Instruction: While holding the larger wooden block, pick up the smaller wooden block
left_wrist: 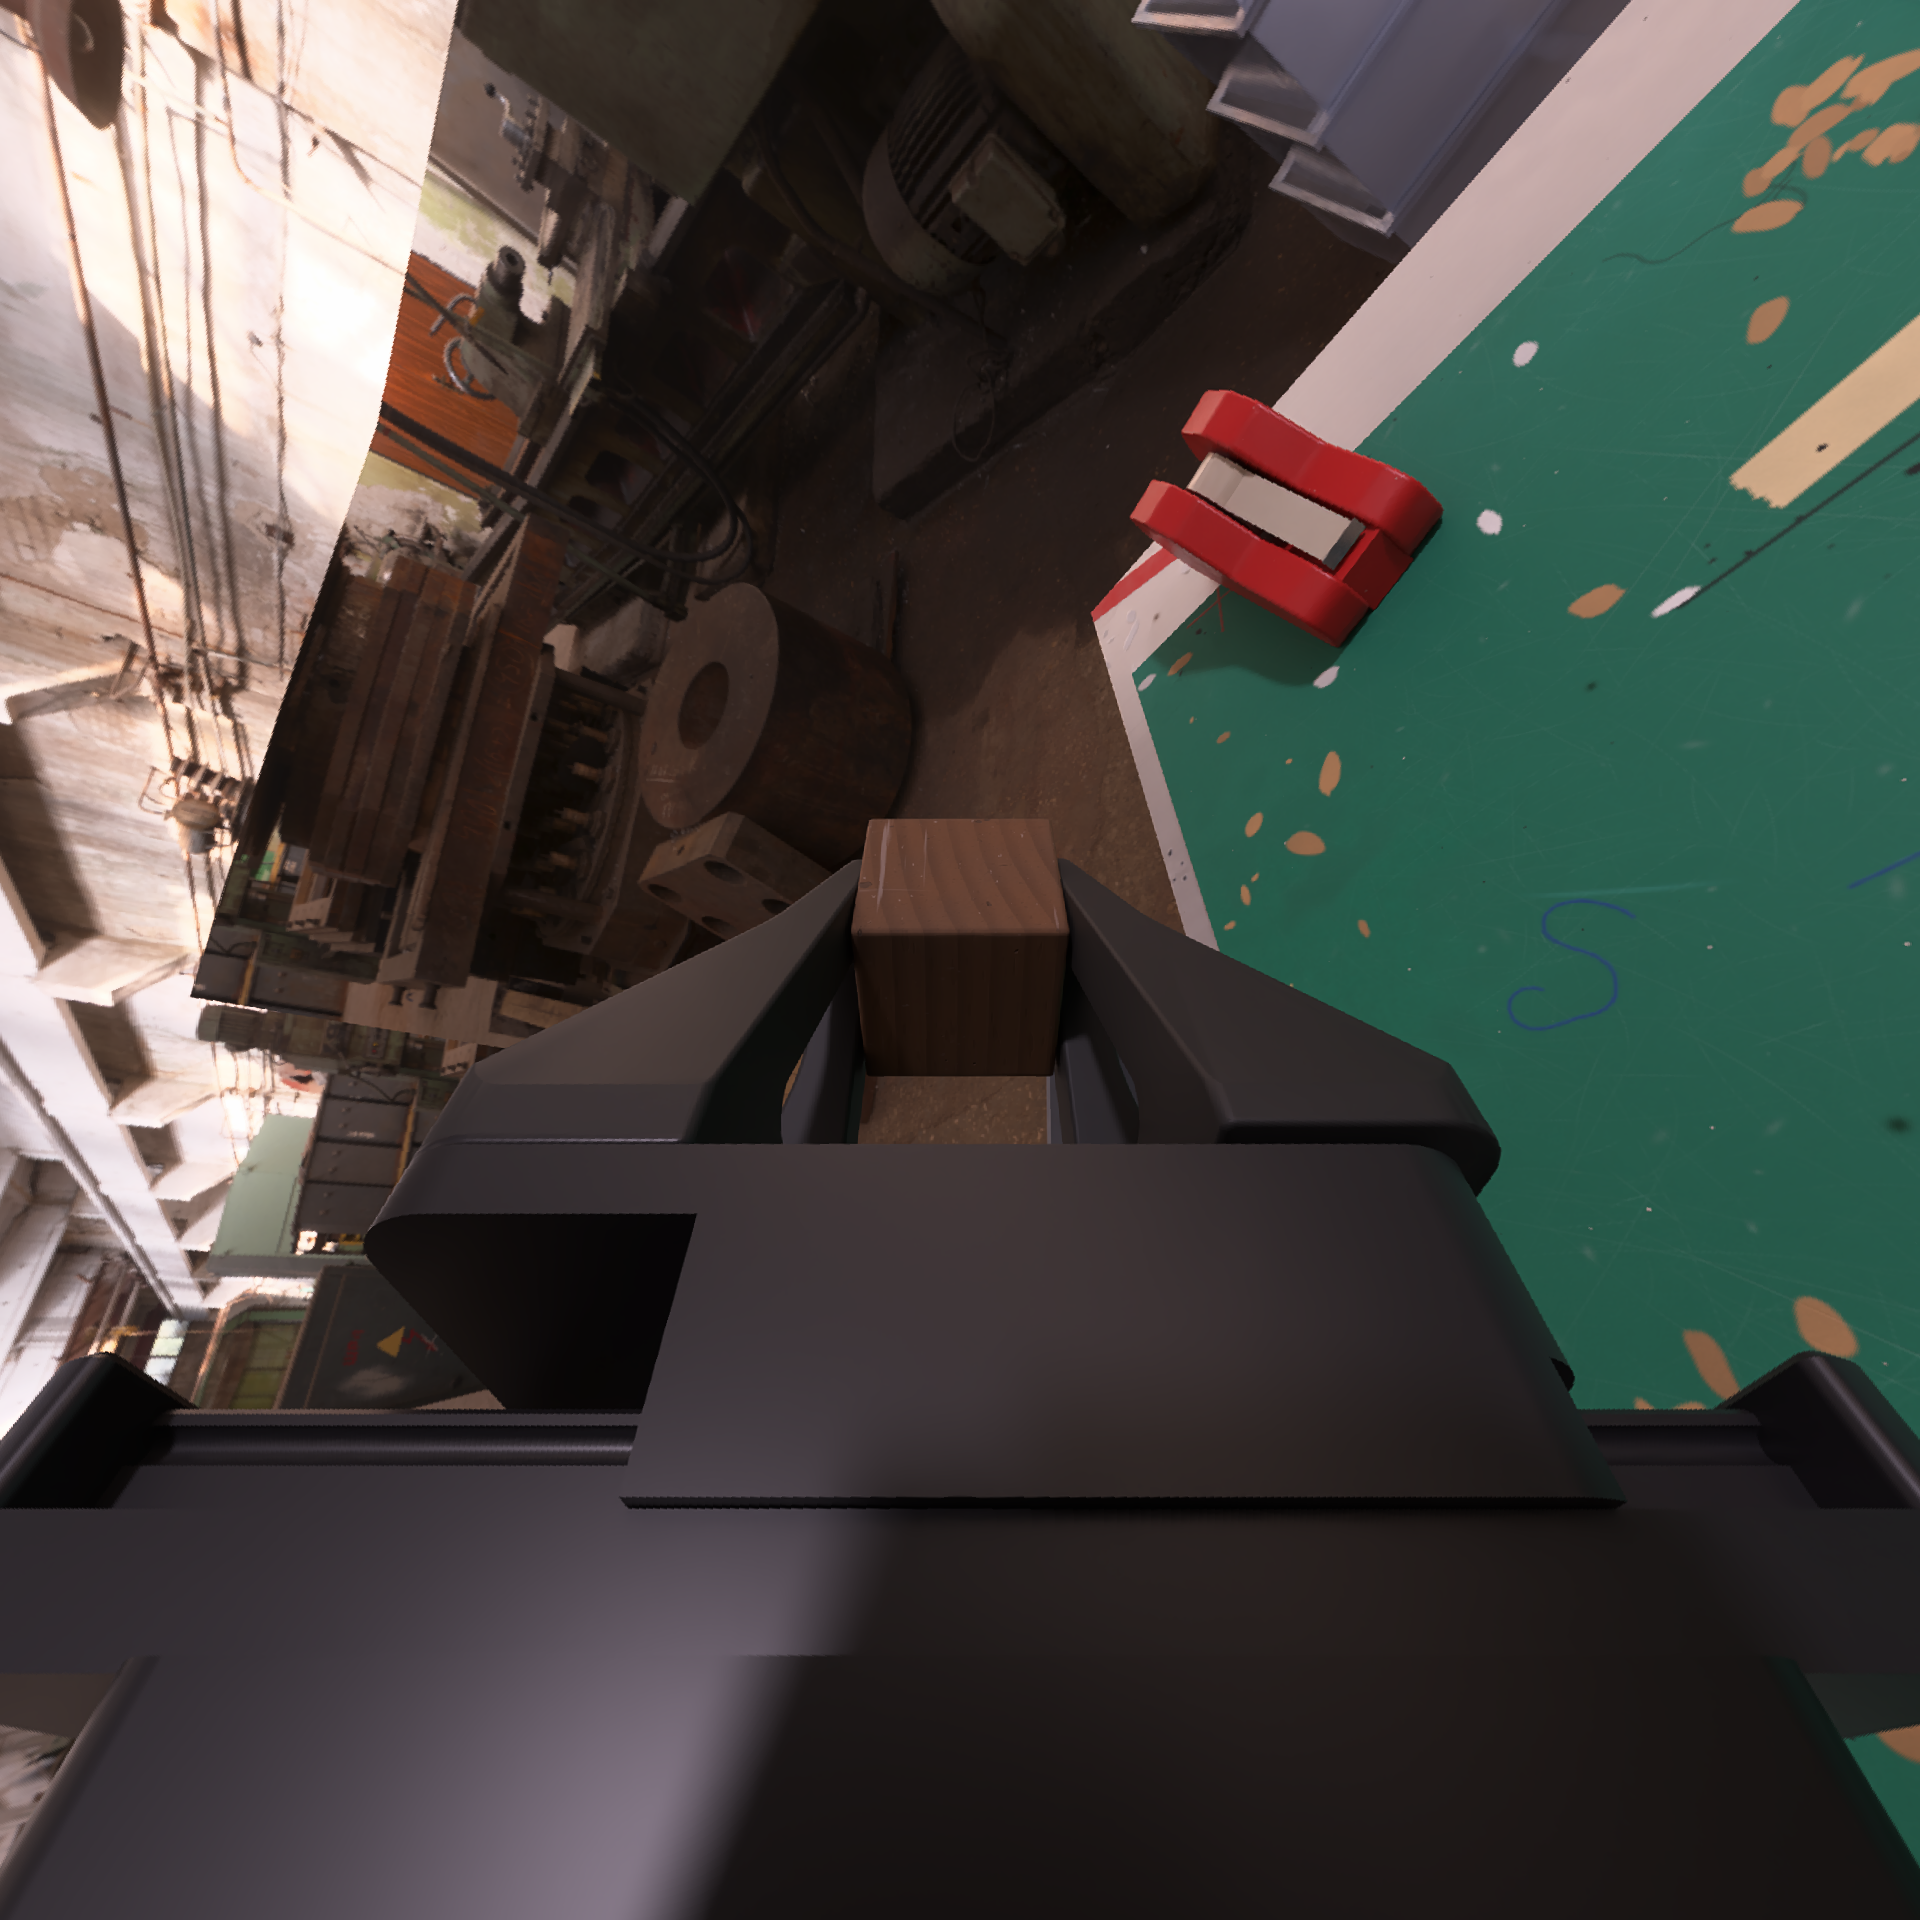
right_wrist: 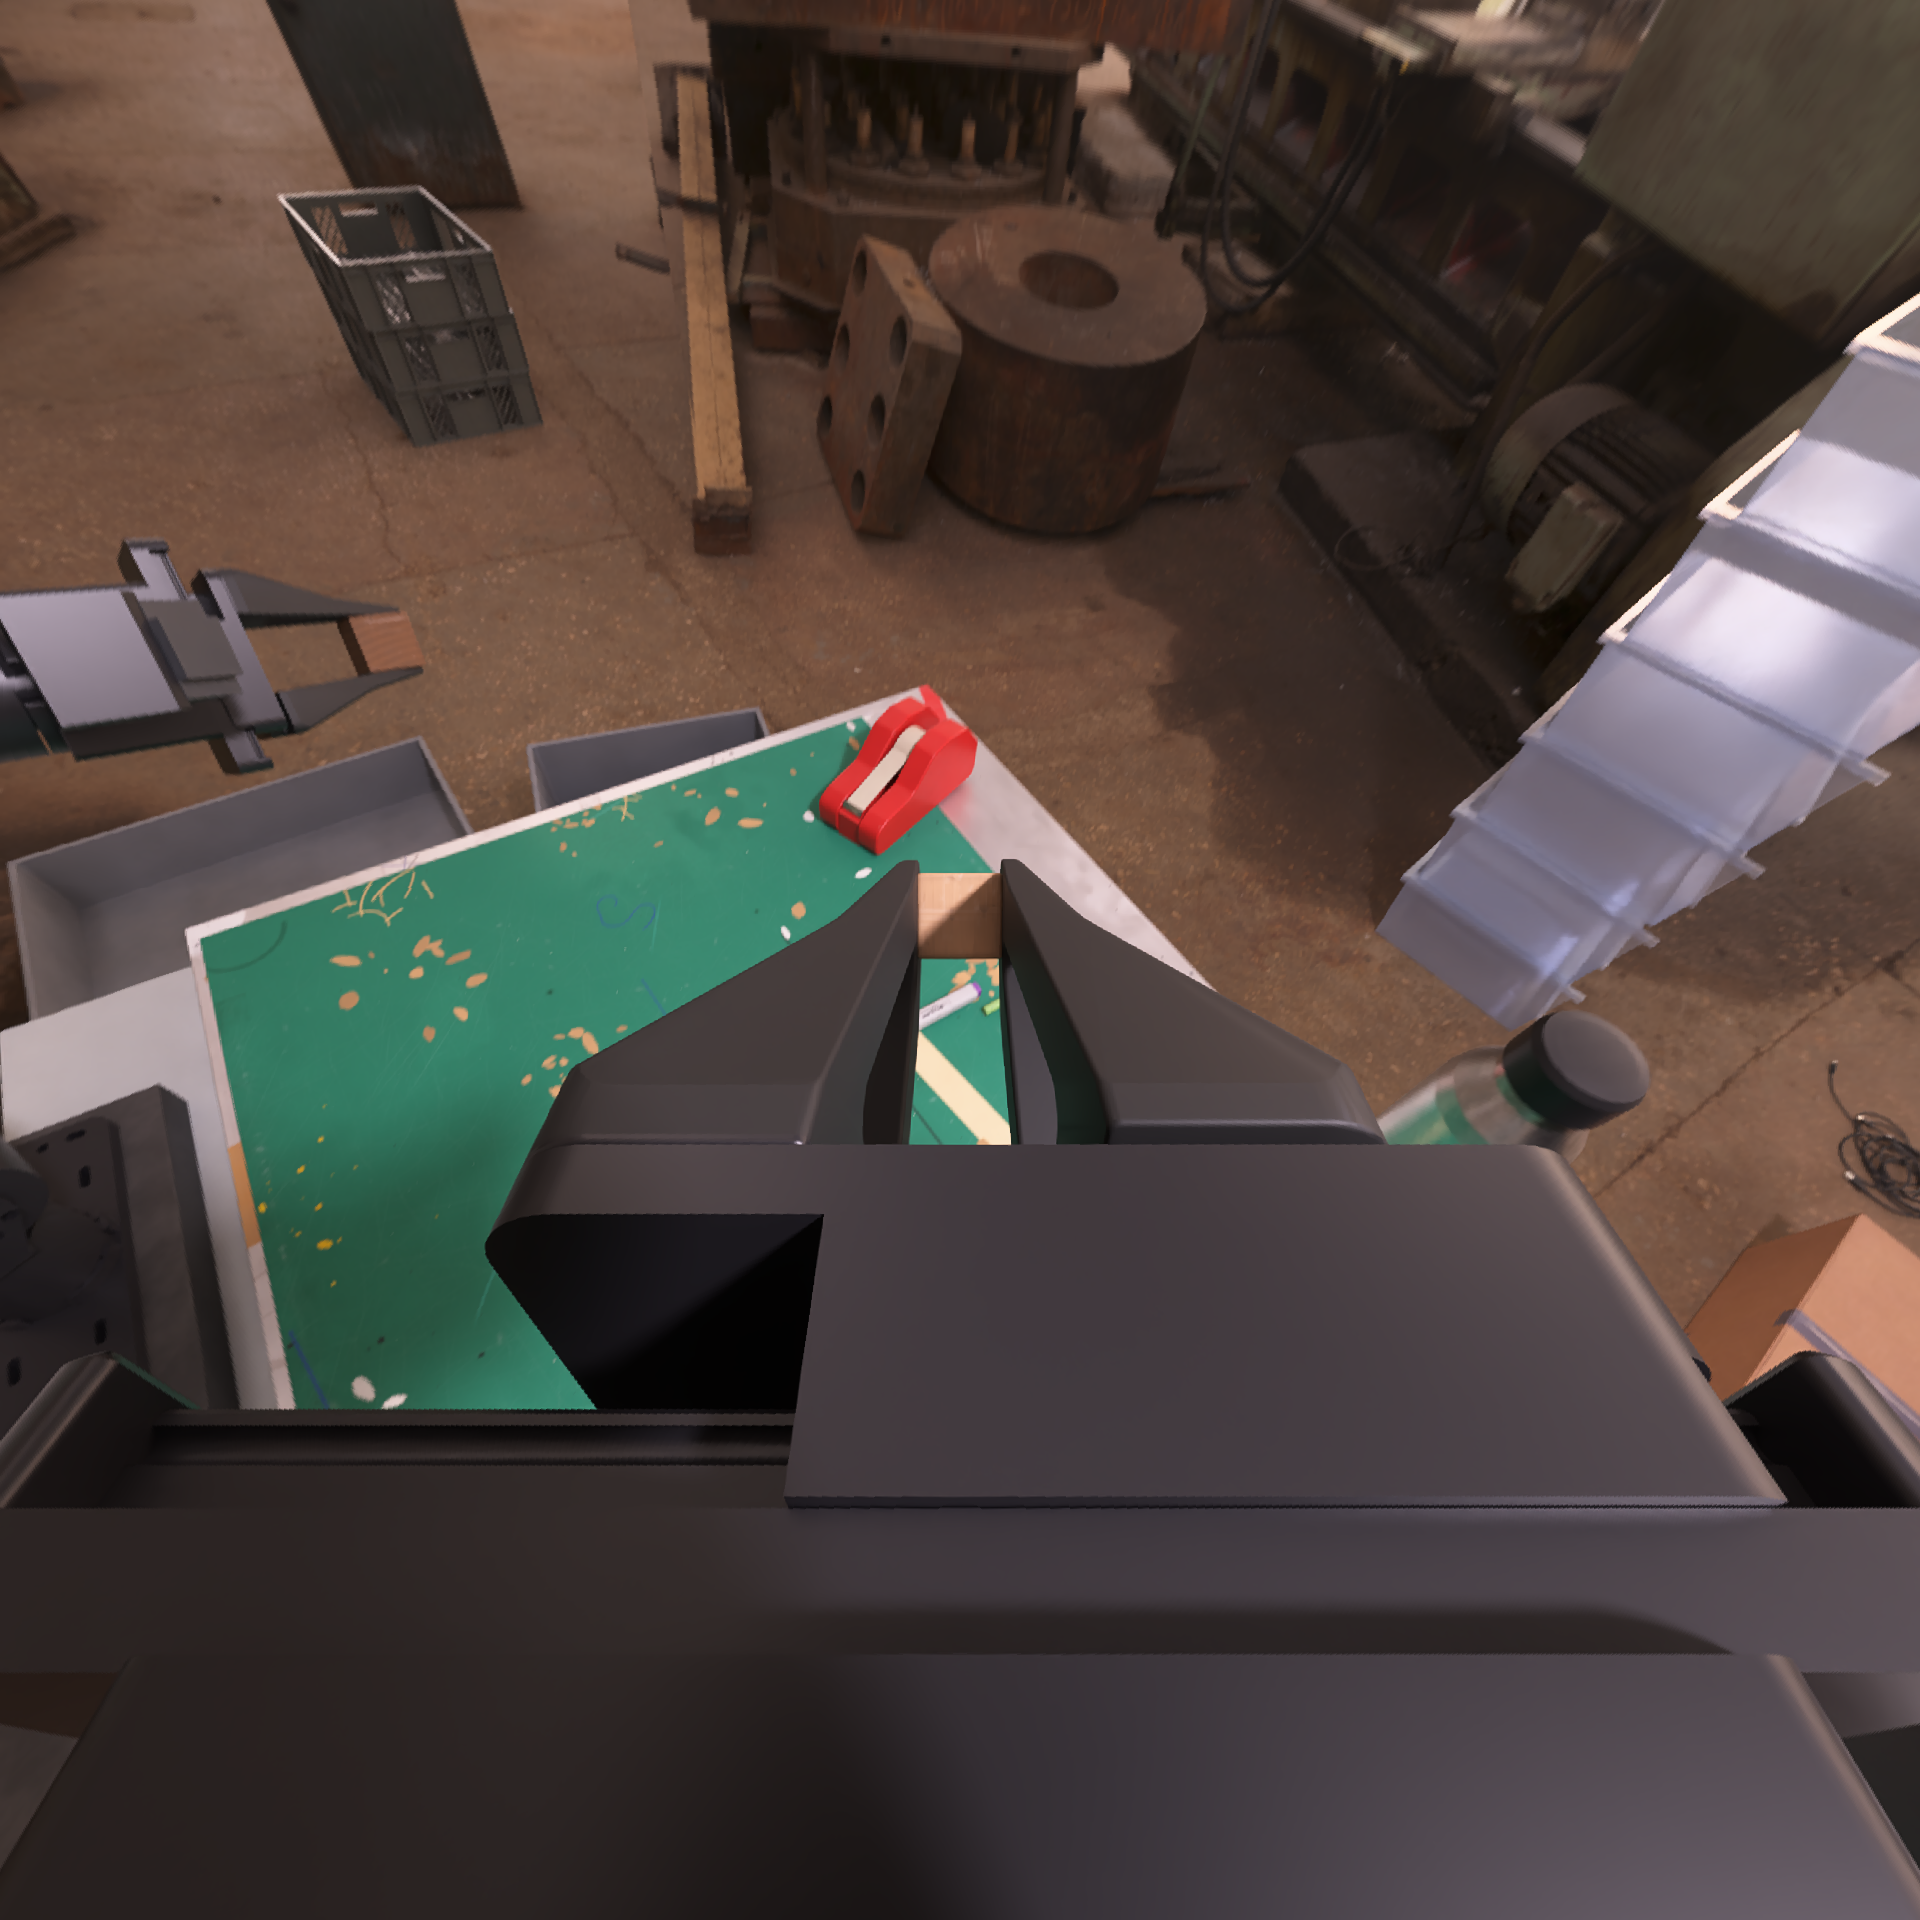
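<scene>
My left gripper (left_wrist: 958,883) is shut on the larger wooden block (left_wrist: 958,940), a dark brown cube clamped between both fingers, held in the air beyond the table's edge. The right wrist view shows this gripper (right_wrist: 400,644) at the far left with the block (right_wrist: 382,642) in its tips. My right gripper (right_wrist: 960,883) is shut on the smaller wooden block (right_wrist: 958,914), a light tan piece at its fingertips, held above the green mat (right_wrist: 468,1091) near its far right corner.
A red tape dispenser (left_wrist: 1288,514) sits at the mat's corner, just left of my right gripper (right_wrist: 899,774). Grey trays (right_wrist: 208,852) stand beyond the mat. A marker (right_wrist: 951,1006) lies on the mat. A bottle (right_wrist: 1538,1081) and a cardboard box (right_wrist: 1808,1309) are at the right.
</scene>
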Available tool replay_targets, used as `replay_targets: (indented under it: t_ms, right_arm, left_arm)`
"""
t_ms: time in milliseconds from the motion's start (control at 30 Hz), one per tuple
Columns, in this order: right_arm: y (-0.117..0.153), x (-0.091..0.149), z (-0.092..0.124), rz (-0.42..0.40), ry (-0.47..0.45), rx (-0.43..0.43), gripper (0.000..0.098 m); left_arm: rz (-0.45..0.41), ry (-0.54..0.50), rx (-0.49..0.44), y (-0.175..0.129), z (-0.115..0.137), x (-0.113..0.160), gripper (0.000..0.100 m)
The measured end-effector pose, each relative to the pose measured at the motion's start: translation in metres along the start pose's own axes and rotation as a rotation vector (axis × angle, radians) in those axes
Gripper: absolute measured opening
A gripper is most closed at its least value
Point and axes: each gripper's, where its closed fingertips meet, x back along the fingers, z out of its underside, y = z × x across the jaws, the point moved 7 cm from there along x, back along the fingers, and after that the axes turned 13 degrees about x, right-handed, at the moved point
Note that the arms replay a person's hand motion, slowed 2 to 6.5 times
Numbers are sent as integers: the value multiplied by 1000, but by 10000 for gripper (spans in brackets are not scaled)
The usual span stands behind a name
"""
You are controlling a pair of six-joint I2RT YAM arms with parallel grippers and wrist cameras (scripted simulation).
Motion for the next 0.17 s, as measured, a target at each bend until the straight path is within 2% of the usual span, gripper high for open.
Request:
replay_targets:
  t_ms: [167]
  right_arm:
    - [8, -5, 19, -53, 69, -20, 126]
  left_arm:
    - [1, -2, 3, 1, 0, 1, 276]
